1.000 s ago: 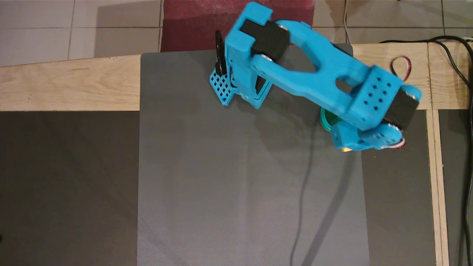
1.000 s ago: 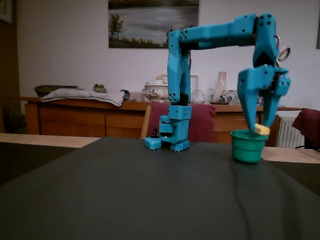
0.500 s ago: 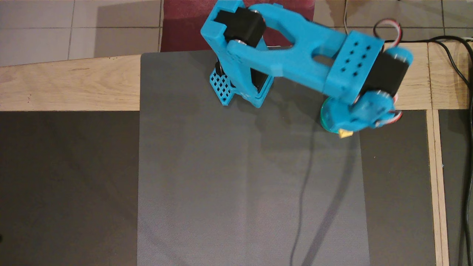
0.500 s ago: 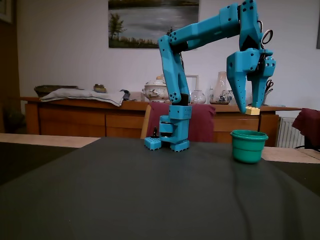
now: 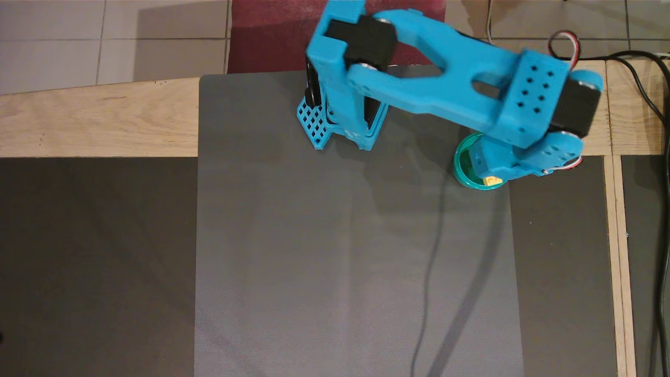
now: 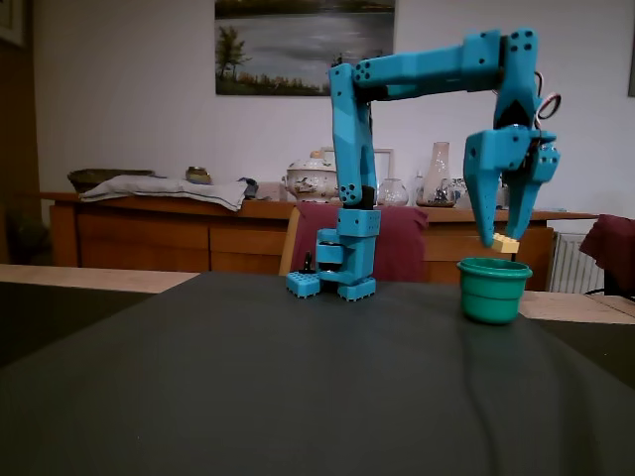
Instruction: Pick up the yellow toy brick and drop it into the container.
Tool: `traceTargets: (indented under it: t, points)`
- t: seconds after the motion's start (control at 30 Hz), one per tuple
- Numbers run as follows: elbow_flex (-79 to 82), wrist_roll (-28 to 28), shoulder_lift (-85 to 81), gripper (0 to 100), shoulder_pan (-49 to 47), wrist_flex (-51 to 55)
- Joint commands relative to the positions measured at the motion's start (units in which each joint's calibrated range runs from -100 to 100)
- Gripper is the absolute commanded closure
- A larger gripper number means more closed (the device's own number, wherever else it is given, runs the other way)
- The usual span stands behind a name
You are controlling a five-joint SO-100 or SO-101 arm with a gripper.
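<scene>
Fixed view: one yellow toy brick [image 6: 507, 243] is seen clamped at the tips of the end effector [image 6: 504, 241], held just above the rim of the single container [image 6: 492, 292] (a teal cup) on the worktop [image 6: 298, 387]. In the overhead view the brick [image 5: 492, 180] is mostly hidden under the arm, and the container [image 5: 461, 166] is partly covered. No writing can be read.

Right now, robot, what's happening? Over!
Gripper shut on yellow toy brick. Brick hanging just above container rim. Nothing in the way.
</scene>
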Motion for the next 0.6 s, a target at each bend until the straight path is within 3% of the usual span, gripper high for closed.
traceTargets:
  t: [0.0, 0.37, 0.57]
  points:
    - [-0.3, -0.3, 0.1, 100, -1.1, -0.2]
    - [-0.3, -1.9, 1.0, 100, -4.0, 0.0]
    - [-0.3, -1.9, 0.4, 88, -3.7, 0.1]
